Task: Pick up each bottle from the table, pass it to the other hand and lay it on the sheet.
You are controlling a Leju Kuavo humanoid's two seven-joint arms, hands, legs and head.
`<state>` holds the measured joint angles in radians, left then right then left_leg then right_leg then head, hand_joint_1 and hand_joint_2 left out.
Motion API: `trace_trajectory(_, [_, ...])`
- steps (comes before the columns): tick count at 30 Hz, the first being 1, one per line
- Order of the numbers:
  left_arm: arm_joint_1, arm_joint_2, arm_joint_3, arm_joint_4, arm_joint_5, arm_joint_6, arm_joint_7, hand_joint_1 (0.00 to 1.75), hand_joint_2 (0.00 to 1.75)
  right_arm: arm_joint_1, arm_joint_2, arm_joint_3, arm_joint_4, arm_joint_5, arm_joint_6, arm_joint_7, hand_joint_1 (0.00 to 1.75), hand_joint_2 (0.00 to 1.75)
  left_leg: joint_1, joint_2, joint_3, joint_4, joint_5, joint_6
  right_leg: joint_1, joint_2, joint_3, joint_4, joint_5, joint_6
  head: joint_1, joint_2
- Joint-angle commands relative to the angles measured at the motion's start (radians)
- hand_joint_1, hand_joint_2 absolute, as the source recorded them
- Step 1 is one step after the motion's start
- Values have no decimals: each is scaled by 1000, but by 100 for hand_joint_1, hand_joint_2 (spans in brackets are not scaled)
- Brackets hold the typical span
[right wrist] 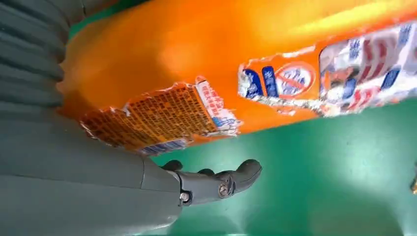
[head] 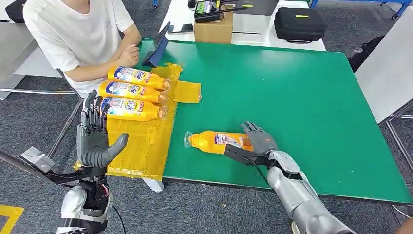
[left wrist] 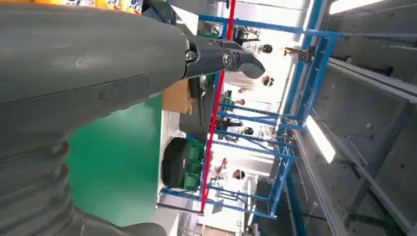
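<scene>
Green surface [head: 302,97], workshop setting. One orange bottle [head: 214,142] lies on its side near the front edge, cap toward the yellow sheet [head: 146,141]. Right hand [head: 255,141] is at the bottle's base end, fingers over it and thumb beneath; the grip is not closed. Left hand [head: 95,136] is raised, spread and empty, over the sheet's front corner.

Risks, as judged: the smooth round bottle may roll or slip from a base-end hold; a mistimed handover could drop it.

Three bottles [head: 134,92] already lie on the sheet, limiting free space. A seated person's forearm [head: 104,66] rests at the far-left corner beside a tablet [head: 157,48].
</scene>
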<state>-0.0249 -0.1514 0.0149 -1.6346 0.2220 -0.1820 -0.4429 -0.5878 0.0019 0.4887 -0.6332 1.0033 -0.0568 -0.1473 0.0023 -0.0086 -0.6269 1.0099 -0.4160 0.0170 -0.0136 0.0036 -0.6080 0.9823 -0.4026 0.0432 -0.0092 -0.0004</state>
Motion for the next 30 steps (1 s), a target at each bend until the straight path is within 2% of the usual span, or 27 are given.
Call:
trace_trajectory(1, [-55, 12, 16, 117, -7, -2, 4, 0, 175, -131, 28, 93, 237, -31, 99, -42, 21, 175, 0, 0, 3, -1, 0, -1, 0, -1, 3, 0, -1, -1, 0, 0])
trace_trajectory(2, [-57, 12, 16, 119, -7, -2, 4, 0, 175, -133, 27, 93, 238, -32, 101, -43, 21, 175, 0, 1, 6, -1, -1, -1, 1, 0, 5, -1, -1, -2, 0, 0])
trace_trajectory(3, [-57, 12, 16, 119, -7, -2, 4, 0, 175, -133, 27, 93, 238, -32, 101, -43, 93, 175, 0, 0, 5, -1, -1, -1, 1, -1, 4, -1, -1, -2, 0, 0])
trace_trajectory(4, [-60, 13, 15, 124, -7, -3, 4, 0, 175, -136, 27, 97, 242, -36, 111, -51, 148, 175, 1, 1, 7, -1, -1, -1, 1, -1, 6, -1, -1, -2, 0, 0])
trace_trajectory(5, [-62, 15, 14, 128, -7, -3, 4, 0, 175, -140, 28, 103, 246, -37, 117, -54, 171, 175, 0, 0, 6, -1, -1, -1, 1, -1, 5, -1, -1, -2, 0, 0])
trace_trajectory(13, [-77, 30, -13, 164, 5, -20, -5, 0, 175, -112, 13, 96, 241, -149, 153, -175, 175, 175, 1, -1, 9, -2, -1, -1, 1, -2, 9, -2, -1, -2, 0, 0])
trace_trajectory(18, [-77, 30, -14, 164, 5, -20, -5, 0, 175, -110, 12, 97, 241, -150, 152, -177, 175, 175, 0, -2, 7, -1, -1, -1, 1, -2, 8, -2, -1, -2, 0, 0])
trace_trajectory(23, [-66, 45, -54, 180, -45, 8, 0, 0, 175, -45, 12, 21, 188, -300, 153, -254, 175, 175, 1, -2, 8, -2, 0, -1, 1, -3, 8, -2, -1, -1, 0, 0])
trace_trajectory(27, [-35, 47, -92, 196, -187, 100, -30, 0, 175, 46, 14, -55, 74, -412, 88, -325, 175, 175, 1, -3, 9, -2, -1, -1, 1, -4, 9, -3, -2, -2, 0, 0])
trace_trajectory(30, [6, 34, -99, 162, -286, 167, -69, 0, 175, 169, 42, -175, -176, -533, 25, -371, 175, 175, 0, -1, 6, -2, -1, -1, 1, -1, 6, -2, -1, -1, 0, 0])
